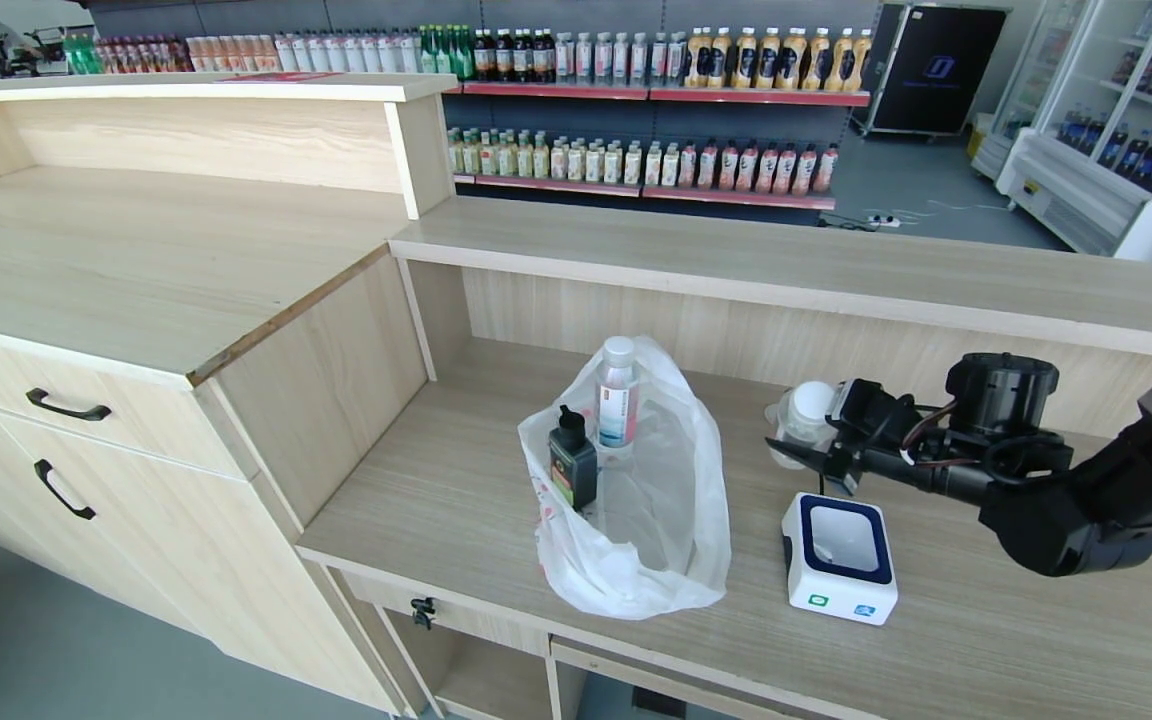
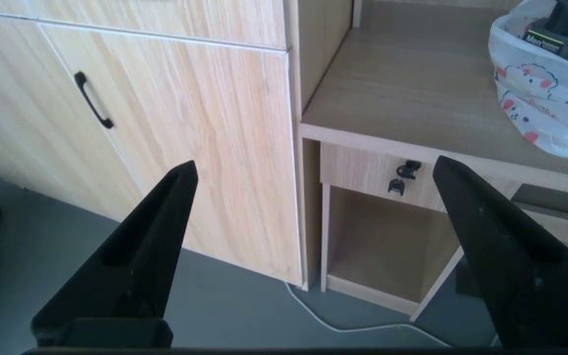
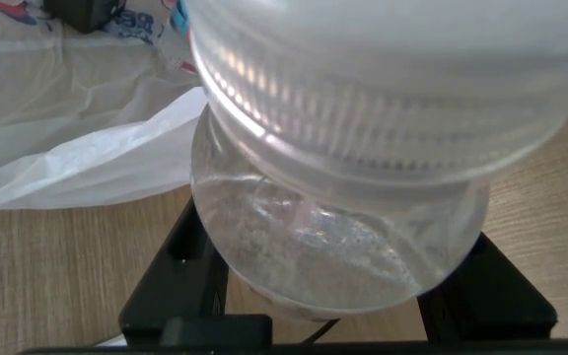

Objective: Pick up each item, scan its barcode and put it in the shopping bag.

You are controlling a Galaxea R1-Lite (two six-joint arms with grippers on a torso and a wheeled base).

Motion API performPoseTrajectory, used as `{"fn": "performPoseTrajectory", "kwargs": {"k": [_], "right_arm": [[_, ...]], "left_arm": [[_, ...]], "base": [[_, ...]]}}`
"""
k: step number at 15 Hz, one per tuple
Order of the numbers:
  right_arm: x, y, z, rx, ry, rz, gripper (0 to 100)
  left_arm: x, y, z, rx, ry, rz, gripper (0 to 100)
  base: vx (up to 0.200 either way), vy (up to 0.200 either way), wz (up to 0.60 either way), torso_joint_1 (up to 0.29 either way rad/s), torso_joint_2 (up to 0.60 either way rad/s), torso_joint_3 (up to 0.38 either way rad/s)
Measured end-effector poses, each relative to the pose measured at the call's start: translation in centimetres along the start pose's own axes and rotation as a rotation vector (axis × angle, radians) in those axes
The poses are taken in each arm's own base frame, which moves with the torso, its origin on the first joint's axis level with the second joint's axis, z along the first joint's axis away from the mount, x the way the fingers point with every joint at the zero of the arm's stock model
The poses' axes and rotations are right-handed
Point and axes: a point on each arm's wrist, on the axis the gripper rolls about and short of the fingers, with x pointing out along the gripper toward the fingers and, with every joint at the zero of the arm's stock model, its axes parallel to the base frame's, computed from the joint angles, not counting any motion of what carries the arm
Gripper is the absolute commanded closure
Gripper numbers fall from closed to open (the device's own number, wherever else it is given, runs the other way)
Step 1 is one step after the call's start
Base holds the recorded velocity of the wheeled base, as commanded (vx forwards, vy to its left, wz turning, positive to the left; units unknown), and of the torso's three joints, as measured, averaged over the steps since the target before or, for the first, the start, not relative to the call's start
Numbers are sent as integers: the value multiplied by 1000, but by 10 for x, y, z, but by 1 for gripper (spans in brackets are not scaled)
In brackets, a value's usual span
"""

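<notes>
Right tool (image 1: pixel 798 440) clamps a clear bottle (image 1: pixel 806 405) right of centre, near the scanner (image 1: pixel 839 545); its smooth round body could slip or twist, hiding the barcode; left tool (image 2: pixel 314 168) stands open.

The desk (image 1: pixel 416 500) is pale wood grain, matt. The shopping bag (image 1: pixel 666 540) is thin, crinkled translucent plastic. The jar (image 1: pixel 806 408) is clear plastic with a ribbed cap; the scanner (image 1: pixel 839 560) is glossy white plastic.

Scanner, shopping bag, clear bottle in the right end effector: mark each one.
scanner (image 1: pixel 842 542), head view, on its dark top window.
shopping bag (image 1: pixel 678 535), head view, on its near plastic wall.
clear bottle (image 3: pixel 338 232), right wrist view, on its clear body below the ribbed cap.
</notes>
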Motion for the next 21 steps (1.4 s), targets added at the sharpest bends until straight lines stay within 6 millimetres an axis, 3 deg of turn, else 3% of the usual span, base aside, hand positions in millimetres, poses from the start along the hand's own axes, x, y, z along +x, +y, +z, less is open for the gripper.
{"fn": "performPoseTrajectory", "kwargs": {"k": [3,6,9,12,14,17,21], "right_arm": [[-5,-7,9,76,9,-1,100],[-30,-30,44,286,41,-69,100],[-81,-44,77,506,148,-151,100],[-143,-42,84,755,303,-241,100],[-167,-43,93,889,323,-352,100],[-178,-45,103,966,381,-577,100],[-168,-37,116,901,530,-866,100]], "left_arm": [[0,0,0,0,0,0,0],[0,0,0,0,0,0,0],[0,0,0,0,0,0,0],[0,0,0,-1,0,0,0],[0,0,0,0,0,0,0],[0,0,0,0,0,0,0],[0,0,0,-1,0,0,0]], "base": [[0,0,0,0,0,0],[0,0,0,0,0,0],[0,0,0,0,0,0],[0,0,0,0,0,0],[0,0,0,0,0,0],[0,0,0,0,0,0],[0,0,0,0,0,0]]}}
